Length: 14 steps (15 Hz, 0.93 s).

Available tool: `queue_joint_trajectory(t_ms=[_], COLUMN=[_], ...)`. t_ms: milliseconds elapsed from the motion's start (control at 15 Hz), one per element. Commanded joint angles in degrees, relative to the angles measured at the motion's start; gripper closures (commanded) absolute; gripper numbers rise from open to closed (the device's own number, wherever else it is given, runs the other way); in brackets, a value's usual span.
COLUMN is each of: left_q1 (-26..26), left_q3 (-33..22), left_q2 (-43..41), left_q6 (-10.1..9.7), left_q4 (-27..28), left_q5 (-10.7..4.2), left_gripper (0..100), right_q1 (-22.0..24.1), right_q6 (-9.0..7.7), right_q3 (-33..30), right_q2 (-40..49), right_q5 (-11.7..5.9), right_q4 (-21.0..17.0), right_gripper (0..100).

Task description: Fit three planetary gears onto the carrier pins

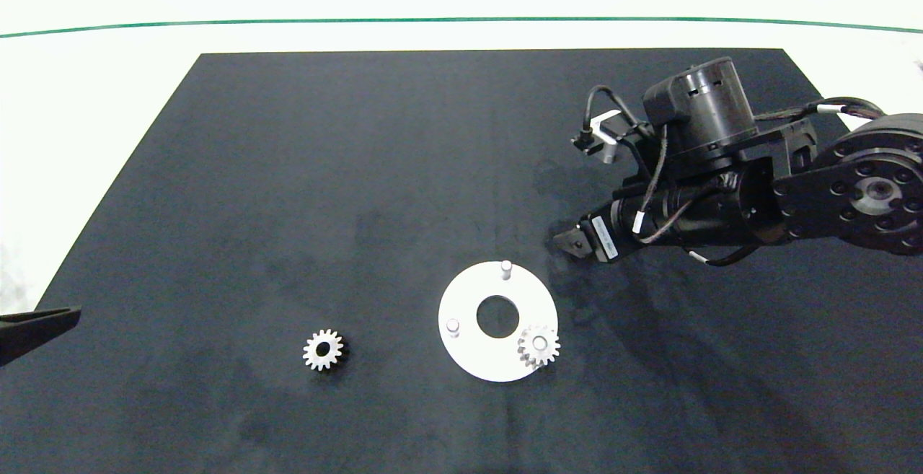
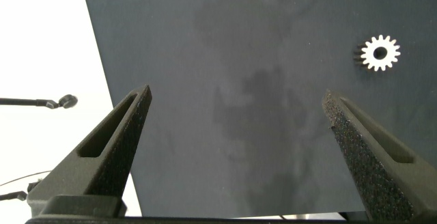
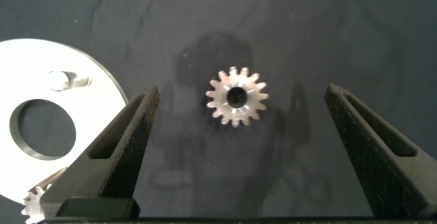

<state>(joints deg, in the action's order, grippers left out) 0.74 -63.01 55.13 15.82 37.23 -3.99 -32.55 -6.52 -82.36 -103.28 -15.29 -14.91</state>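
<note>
A loose gear [image 3: 237,98] was seen flat on the mat, between the spread fingers of the right gripper [image 3: 239,149], untouched.

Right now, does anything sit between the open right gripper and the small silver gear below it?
Nothing visible does. The right gripper is open above the small silver-grey metal gear, which lies alone on the dark mat, beside the flat white disc.

A dark mat [image 1: 360,171] covers a white table [image 1: 108,77].
</note>
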Motion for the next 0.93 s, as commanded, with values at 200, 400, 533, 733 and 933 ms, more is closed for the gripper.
queue_joint_trajectory(t_ms=[200,400,533,733,933], left_q1=[0.0,0.0,0.0,0.0,0.0], left_q3=[0.0,0.1,0.1,0.1,0.1], left_q2=[-0.1,-0.1,-0.1,-0.3,-0.4], left_q6=[0.08,0.08,0.08,0.08,0.08], left_q4=[0.2,0.2,0.2,0.2,0.2], left_q5=[-0.06,-0.06,-0.06,0.03,0.03], left_gripper=[0,0,0,0,0], right_q1=[0.4,1.3,1.7,1.8,2.0], right_q6=[0.02,0.11,0.19,0.19,0.28], right_q3=[0.4,0.4,0.5,0.5,0.6], right_q2=[-1.2,-1.7,-1.9,-2.5,-2.8], right_q5=[-0.09,-0.01,0.26,0.43,0.79], right_q4=[-0.1,-0.1,-0.1,0.0,0.0], right_gripper=[0,0,0,0,1])
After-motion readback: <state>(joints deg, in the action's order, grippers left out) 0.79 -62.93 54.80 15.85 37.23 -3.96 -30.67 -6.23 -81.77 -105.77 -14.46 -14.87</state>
